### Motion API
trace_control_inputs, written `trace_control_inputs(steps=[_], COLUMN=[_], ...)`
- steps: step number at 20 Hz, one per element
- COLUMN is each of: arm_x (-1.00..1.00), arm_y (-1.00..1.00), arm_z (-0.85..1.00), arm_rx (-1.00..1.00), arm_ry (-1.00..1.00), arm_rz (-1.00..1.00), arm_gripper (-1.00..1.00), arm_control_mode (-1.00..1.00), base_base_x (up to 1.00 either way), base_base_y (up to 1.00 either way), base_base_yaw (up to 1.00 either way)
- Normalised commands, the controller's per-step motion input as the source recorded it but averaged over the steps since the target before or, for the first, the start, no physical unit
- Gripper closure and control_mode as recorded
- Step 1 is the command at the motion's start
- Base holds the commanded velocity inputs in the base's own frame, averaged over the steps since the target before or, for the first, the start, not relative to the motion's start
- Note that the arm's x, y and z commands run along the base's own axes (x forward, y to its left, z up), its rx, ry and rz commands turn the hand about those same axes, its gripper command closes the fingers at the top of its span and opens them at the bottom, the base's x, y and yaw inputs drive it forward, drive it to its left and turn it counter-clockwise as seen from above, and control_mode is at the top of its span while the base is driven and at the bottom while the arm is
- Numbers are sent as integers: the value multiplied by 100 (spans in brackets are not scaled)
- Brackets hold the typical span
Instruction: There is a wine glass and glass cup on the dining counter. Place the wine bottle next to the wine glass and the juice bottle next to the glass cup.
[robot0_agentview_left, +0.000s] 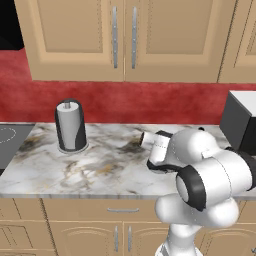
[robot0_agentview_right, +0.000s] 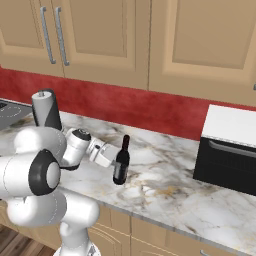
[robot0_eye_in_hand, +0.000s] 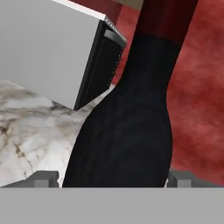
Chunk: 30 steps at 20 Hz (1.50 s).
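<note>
The wine bottle, slim and black with a dark red top, stands upright on the marble wall counter. My gripper reaches it from the left at body height, with a finger on each side. In the hand view the bottle fills the space between the fingertips. A thin gap shows beside the left tip, so the jaws stand open around it. The wine glass, glass cup, juice bottle and dining counter are out of view.
A white-topped black microwave sits on the counter to the right of the bottle. A grey paper towel roll stands at the left, near a cooktop. Wall cabinets hang above the red backsplash.
</note>
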Motion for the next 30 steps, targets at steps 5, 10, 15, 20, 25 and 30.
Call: trace_control_inputs(steps=[5, 10, 15, 20, 25, 30], arm_x=[-11, -8, -11, -17, -24, -30], arm_y=[38, 35, 30, 30, 27, 24], arm_z=[21, 33, 34, 36, 39, 33], arm_rx=[-10, -16, -14, -6, 0, 0], arm_ry=[-7, -4, 0, 0, 0, -2], arm_rz=[5, 4, 0, 0, 0, 1], arm_gripper=[100, 100, 100, 100, 100, 100], arm_control_mode=[-100, -100, -100, -100, -100, -100], base_base_x=[0, 0, 0, 0, 0, 0], base_base_y=[0, 0, 0, 0, 0, 0], base_base_yaw=[0, 0, 0, 0, 0, 0])
